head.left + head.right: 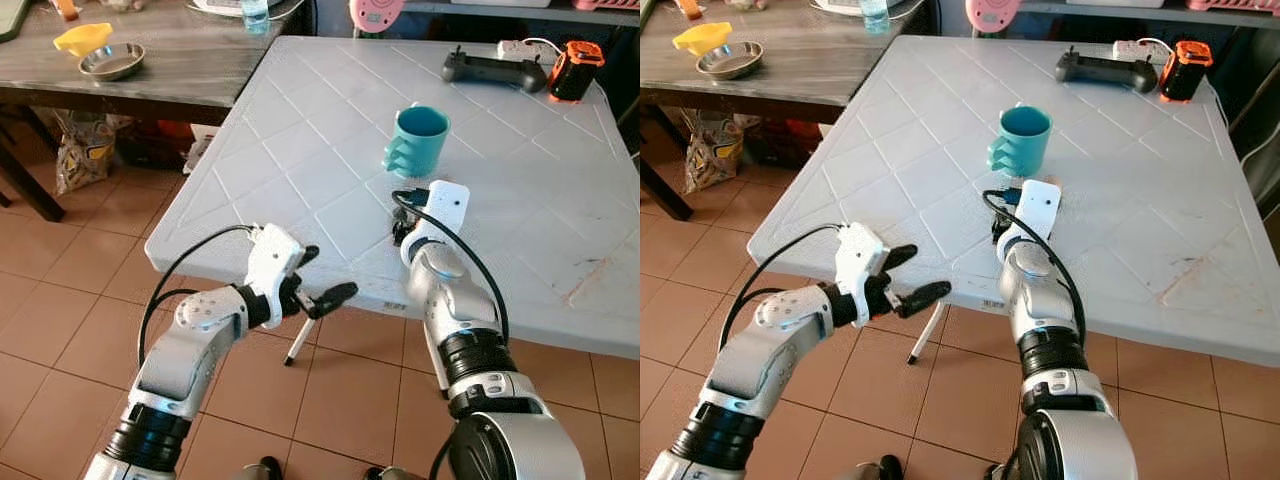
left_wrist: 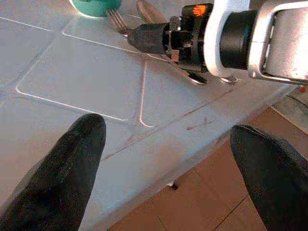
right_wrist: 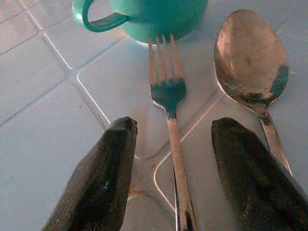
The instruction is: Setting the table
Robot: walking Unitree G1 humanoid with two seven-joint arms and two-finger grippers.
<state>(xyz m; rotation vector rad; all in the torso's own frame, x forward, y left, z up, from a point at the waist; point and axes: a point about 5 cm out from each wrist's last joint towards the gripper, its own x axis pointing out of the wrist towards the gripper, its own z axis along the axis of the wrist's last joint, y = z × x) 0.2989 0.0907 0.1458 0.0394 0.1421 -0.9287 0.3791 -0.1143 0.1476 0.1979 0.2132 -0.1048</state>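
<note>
Two pieces of cutlery lie side by side on the white table (image 1: 300, 150), just ahead of the right gripper (image 3: 173, 159): a fork (image 3: 168, 115) and, to its right, a spoon (image 3: 250, 57). Both run lengthwise from near to far, heads toward the teal mug (image 1: 418, 140). The right gripper's fingers stand wide apart and empty, straddling the fork's handle, so it is plainly the nearer arm; closing should catch the fork rather than the spoon. The left gripper (image 1: 318, 282) hovers open at the table's near edge, off to the left. Bare tabletop spreads left of the mug, while the near edge is close behind the handles.
</note>
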